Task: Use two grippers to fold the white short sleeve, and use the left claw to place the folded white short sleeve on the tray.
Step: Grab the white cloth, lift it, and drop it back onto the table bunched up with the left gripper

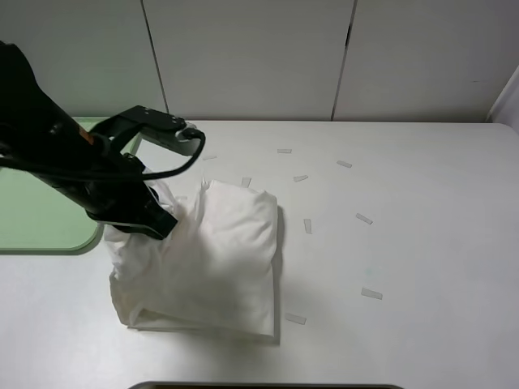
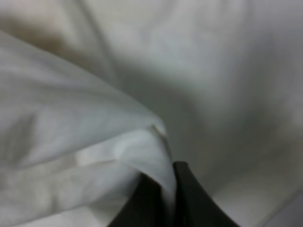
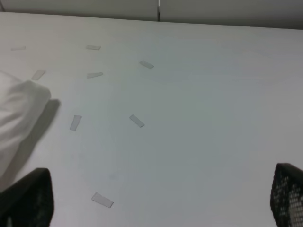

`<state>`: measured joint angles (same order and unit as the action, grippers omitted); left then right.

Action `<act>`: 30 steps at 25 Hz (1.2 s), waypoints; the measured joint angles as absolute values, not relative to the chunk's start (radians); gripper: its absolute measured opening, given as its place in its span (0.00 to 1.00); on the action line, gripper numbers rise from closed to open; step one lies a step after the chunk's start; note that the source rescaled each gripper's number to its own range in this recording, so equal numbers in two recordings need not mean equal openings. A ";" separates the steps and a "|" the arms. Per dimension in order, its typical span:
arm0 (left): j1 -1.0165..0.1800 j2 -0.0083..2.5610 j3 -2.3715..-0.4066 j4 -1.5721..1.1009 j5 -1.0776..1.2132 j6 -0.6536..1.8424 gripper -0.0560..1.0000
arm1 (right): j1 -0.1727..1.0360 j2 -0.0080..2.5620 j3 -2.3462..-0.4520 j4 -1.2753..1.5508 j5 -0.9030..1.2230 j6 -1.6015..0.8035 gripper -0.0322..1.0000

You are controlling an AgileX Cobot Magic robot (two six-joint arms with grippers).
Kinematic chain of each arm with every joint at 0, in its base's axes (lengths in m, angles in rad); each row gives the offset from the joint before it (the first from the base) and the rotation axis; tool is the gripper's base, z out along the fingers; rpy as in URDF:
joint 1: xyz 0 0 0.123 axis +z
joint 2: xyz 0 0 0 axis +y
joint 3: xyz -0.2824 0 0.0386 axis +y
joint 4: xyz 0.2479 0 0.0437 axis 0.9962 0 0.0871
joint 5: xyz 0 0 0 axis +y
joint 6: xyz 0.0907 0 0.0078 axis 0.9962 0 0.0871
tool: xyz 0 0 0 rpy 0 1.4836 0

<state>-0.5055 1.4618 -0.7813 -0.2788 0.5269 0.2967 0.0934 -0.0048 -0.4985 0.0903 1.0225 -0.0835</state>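
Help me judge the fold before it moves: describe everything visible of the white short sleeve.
The white short sleeve is soft off-white cloth, folded into a thick, rumpled, roughly rectangular bundle. No collar or logo shows. It lies on the white table, just right of the green tray and not on it. The left gripper is shut on a fold at its upper left corner, which stands raised.

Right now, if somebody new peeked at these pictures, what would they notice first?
First, the big black arm on the left: its left tool is pinched shut on the puffy folded white shirt in the middle of the table. Beside it, at the left edge, lies the pale green tray, and little tape strips dot the table to the shirt's right.
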 joint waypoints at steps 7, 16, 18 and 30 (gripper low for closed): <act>-0.643 1.462 -0.781 -0.287 0.461 0.311 0.05 | 0.093 -0.005 -0.499 0.090 1.023 -0.084 1.00; -0.733 1.581 -0.781 -0.366 0.255 0.311 0.05 | 0.093 -0.005 -0.499 0.090 1.023 -0.084 1.00; -0.765 1.639 -0.781 -0.373 0.173 0.311 0.05 | 0.093 -0.005 -0.499 0.090 1.023 -0.084 1.00; -0.917 1.777 -0.781 -0.377 -0.197 0.273 0.07 | 0.093 -0.005 -0.499 0.090 1.023 -0.083 1.00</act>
<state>-0.9174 1.7766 -0.7813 -0.3772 -0.1966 0.2731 0.0934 -0.0048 -0.4985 0.0903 1.0225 -0.0827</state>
